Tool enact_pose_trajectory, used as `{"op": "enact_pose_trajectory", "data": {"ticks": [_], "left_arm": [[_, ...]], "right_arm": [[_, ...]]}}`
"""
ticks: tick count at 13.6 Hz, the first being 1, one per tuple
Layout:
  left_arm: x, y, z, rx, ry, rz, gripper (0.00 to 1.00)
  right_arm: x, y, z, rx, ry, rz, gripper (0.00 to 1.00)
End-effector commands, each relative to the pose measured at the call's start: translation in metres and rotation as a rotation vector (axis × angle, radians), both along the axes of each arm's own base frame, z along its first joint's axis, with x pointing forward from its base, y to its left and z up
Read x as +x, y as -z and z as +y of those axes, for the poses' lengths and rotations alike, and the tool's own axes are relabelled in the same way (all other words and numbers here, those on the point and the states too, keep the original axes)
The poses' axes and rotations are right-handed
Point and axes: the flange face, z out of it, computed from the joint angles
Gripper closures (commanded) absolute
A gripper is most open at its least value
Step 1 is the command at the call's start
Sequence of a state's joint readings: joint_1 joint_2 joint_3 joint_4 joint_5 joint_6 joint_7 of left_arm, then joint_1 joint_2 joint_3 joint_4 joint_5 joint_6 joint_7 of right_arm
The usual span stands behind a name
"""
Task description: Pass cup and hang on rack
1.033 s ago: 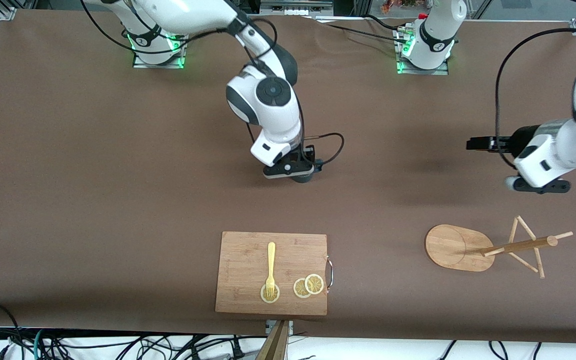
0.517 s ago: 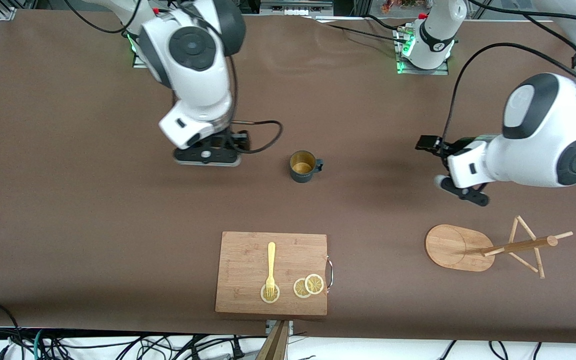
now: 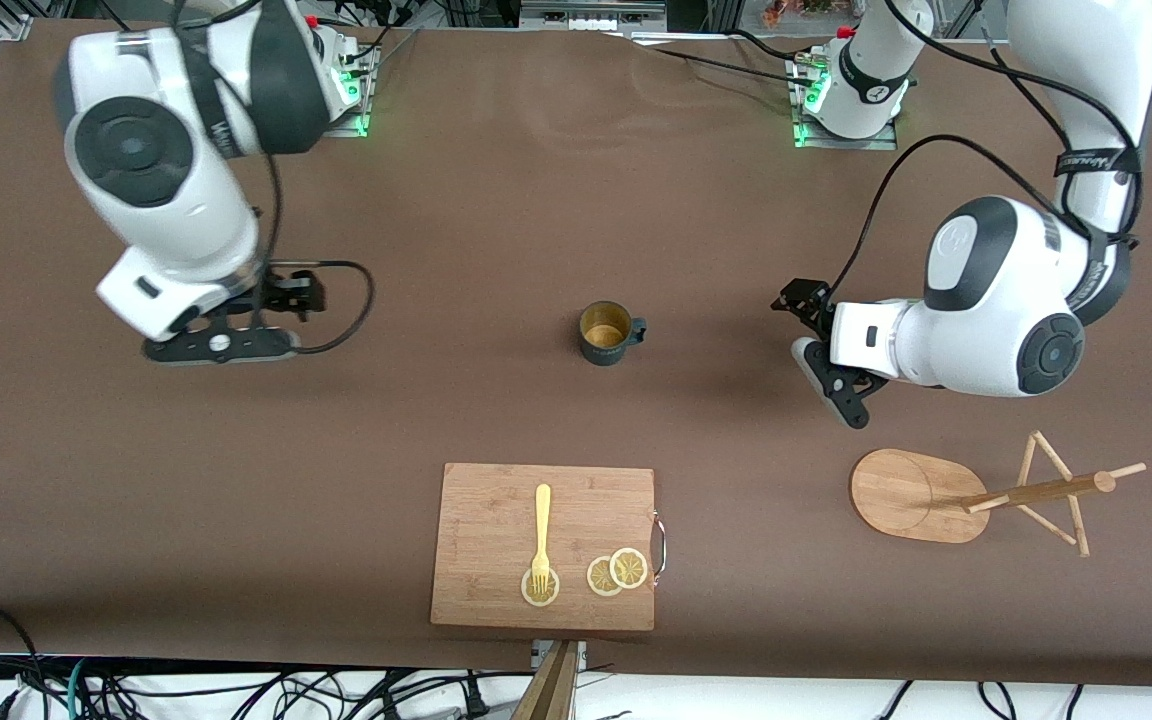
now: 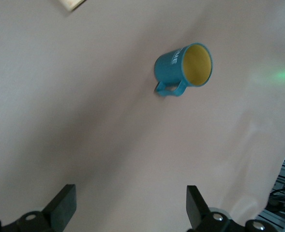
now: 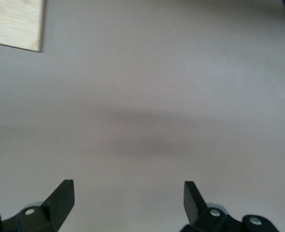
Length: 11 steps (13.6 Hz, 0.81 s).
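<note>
The dark teal cup stands upright on the brown table near its middle, tan inside showing, handle toward the left arm's end. It also shows in the left wrist view, well apart from the fingers. My left gripper is open and empty, between the cup and the rack, its fingers spread wide around bare table. My right gripper is open and empty over bare table toward the right arm's end. The wooden rack stands near the left arm's end, pegs bare.
A wooden cutting board with a yellow fork and lemon slices lies nearer the front camera than the cup. Its corner shows in the right wrist view. Cables hang along the table's front edge.
The right gripper let go of the cup in the middle and drew away toward its own end. The left gripper moved toward the cup and turned to face it.
</note>
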<state>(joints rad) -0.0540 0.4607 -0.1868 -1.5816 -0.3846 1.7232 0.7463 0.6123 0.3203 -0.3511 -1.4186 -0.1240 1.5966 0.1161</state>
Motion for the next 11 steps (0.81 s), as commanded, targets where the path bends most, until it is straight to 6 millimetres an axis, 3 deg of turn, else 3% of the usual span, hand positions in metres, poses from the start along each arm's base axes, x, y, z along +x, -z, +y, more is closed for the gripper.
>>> {"op": "enact_pose_trajectory", "data": {"ticks": [1,3,5,6,7,9,11], "left_arm": [[-0.017,0.031,0.001,-0.157,0.076,-0.105,0.00],[-0.032,0.066,0.006,-0.267,0.070,-0.175,0.00],[-0.049,0.096,0.009,-0.388,0.062,-0.244,0.00],[-0.056,0.108,0.010,-0.427,0.056,-0.274,0.00],[-0.063,0.117,0.012,-0.464,0.044,-0.300,0.00],[-0.074,0.132,0.013,-0.524,0.041,-0.358,0.00],[-0.093,0.153,0.014,-0.615,0.045,-0.452,0.00]], "right_arm": [[0.006,-0.001,-0.057,0.050,-0.019,0.049,0.00],[0.017,0.006,-0.117,0.230,0.031,0.082,0.00],[0.025,0.021,-0.154,0.372,0.024,0.101,0.00],[0.025,0.036,-0.151,0.372,-0.001,0.133,0.00],[0.024,0.039,-0.156,0.370,0.007,0.139,0.00],[0.021,0.047,-0.177,0.400,0.034,0.151,0.00],[0.001,0.064,-0.183,0.411,0.027,0.203,0.00]]}}
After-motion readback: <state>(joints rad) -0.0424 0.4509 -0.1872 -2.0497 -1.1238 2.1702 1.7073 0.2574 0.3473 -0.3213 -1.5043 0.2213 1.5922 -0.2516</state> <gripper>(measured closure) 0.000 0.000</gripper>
